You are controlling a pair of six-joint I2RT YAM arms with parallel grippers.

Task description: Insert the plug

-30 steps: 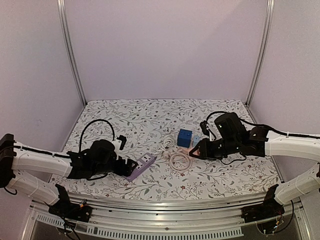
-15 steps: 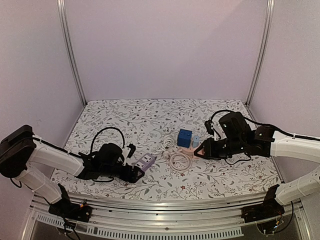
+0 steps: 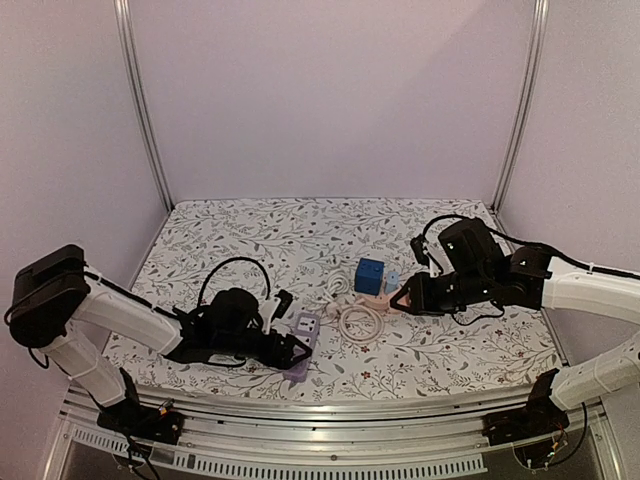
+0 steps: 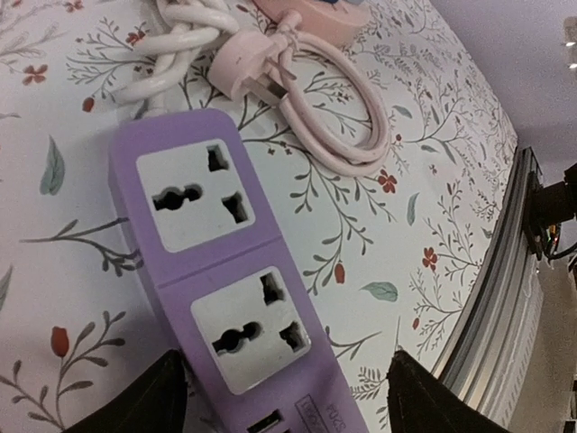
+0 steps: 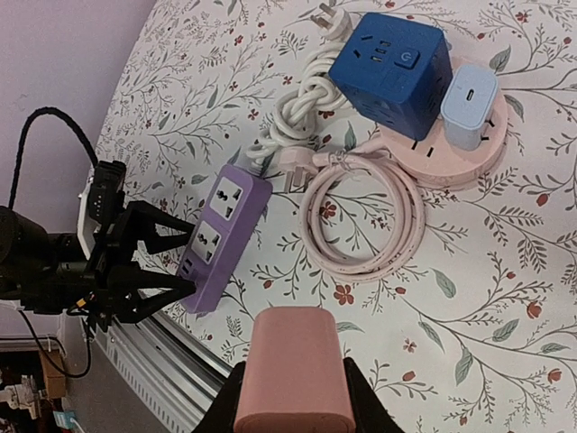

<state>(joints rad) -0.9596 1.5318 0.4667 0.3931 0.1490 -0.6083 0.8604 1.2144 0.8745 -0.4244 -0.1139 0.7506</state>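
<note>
On the floral worktop a purple strip lies flat with two white universal sockets facing up. A slot like a USB port and some raised lettering sit at its near end, the letters too small and cropped to read. The left end effector is low over that near end. Its dark fingers are spread to either side of the strip, and worktop shows between the strip and the finger on the right of the wrist view. A pink plug on a coiled pink cable lies just beyond the strip's far end, beside a knotted white cable. The right end effector hangs above the worktop, well apart from the strip, pinching a plain pink block with no label showing. Beyond the coil, a blue cube with sockets and a power symbol on its button touches a round pink base. A pale blue charger stands on that base.
</note>
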